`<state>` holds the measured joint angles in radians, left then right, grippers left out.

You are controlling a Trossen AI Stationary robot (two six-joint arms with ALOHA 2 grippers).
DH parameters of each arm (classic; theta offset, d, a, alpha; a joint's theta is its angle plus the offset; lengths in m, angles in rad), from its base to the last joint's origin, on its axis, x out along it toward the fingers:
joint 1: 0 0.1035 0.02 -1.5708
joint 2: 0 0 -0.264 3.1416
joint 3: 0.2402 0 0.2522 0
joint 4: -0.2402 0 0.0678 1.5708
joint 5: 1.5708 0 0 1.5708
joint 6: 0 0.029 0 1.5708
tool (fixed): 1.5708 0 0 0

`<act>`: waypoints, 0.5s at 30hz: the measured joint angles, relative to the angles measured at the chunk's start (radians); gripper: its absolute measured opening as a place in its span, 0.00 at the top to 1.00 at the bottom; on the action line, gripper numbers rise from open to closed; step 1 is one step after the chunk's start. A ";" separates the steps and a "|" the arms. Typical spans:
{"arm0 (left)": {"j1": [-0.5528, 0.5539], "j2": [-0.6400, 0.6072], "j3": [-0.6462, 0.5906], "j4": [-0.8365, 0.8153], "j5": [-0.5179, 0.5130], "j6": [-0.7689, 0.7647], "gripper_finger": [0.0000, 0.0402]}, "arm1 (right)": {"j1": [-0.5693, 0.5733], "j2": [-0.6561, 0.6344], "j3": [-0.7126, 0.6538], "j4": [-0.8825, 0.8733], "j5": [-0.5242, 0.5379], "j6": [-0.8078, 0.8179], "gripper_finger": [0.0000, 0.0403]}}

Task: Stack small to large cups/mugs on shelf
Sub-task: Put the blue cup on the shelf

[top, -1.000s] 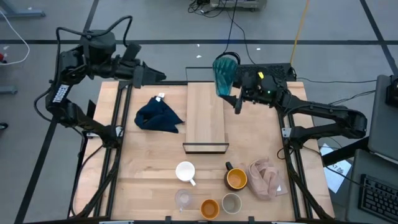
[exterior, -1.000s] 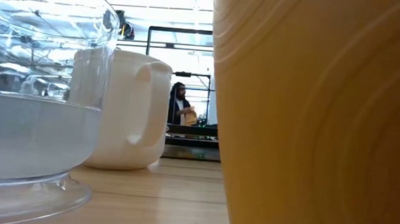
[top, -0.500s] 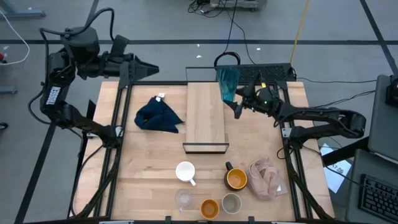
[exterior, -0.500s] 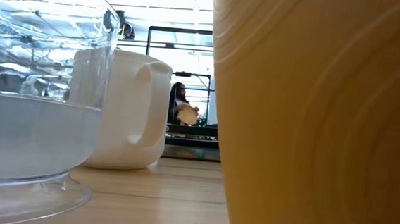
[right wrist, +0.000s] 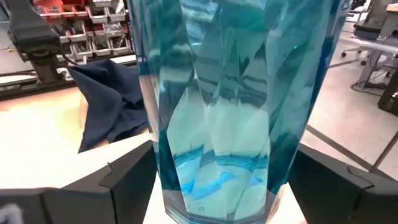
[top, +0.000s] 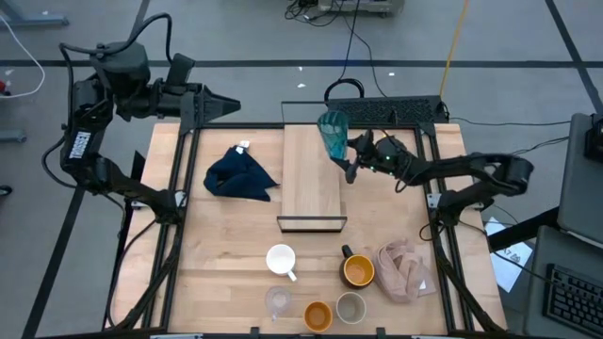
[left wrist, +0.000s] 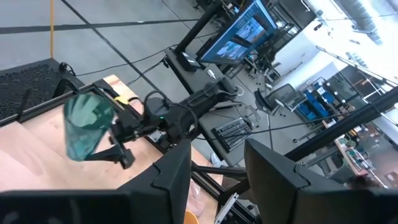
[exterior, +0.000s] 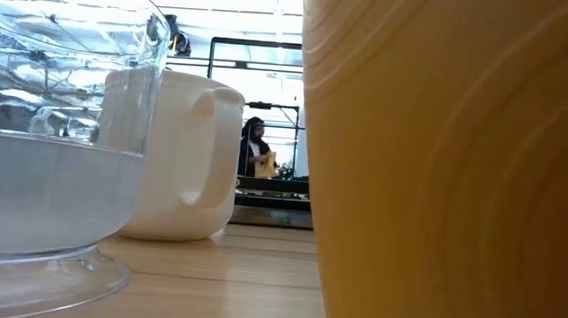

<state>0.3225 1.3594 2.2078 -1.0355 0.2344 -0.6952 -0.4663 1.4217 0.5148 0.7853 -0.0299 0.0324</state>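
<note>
Right tool [top: 350,157] grips teal ribbed tumbler [top: 333,135] over shelf [top: 311,188].

Dark navy cloth [top: 240,176] sat crumpled left of center, pink-beige cloth [top: 403,268] was bunched at lower right, black keyboard [top: 578,294] poked in bottom right.

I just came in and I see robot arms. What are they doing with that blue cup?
The right gripper holds the teal ribbed tumbler over the far end of the shelf. The left gripper waits up by the table's far left corner, holding nothing. The white mug, black mug, small orange cup, small grey-beige cup and small clear glass stand at the near edge, not yet on the shelf.
</note>
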 joint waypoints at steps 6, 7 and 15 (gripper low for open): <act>-0.020 0.000 0.000 0.010 -0.001 -0.004 0.63 | -0.018 0.110 0.000 0.117 -0.002 0.003 0.25; -0.024 0.000 0.000 0.017 -0.002 -0.008 0.63 | -0.026 0.124 0.000 0.132 -0.001 0.003 0.25; -0.045 0.000 0.000 0.072 -0.002 -0.026 0.63 | -0.080 0.225 0.001 0.230 -0.019 -0.012 0.25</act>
<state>0.2778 1.3594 2.2078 -0.9635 0.2321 -0.7212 -0.5461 1.6467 0.5159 1.0153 -0.0494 0.0200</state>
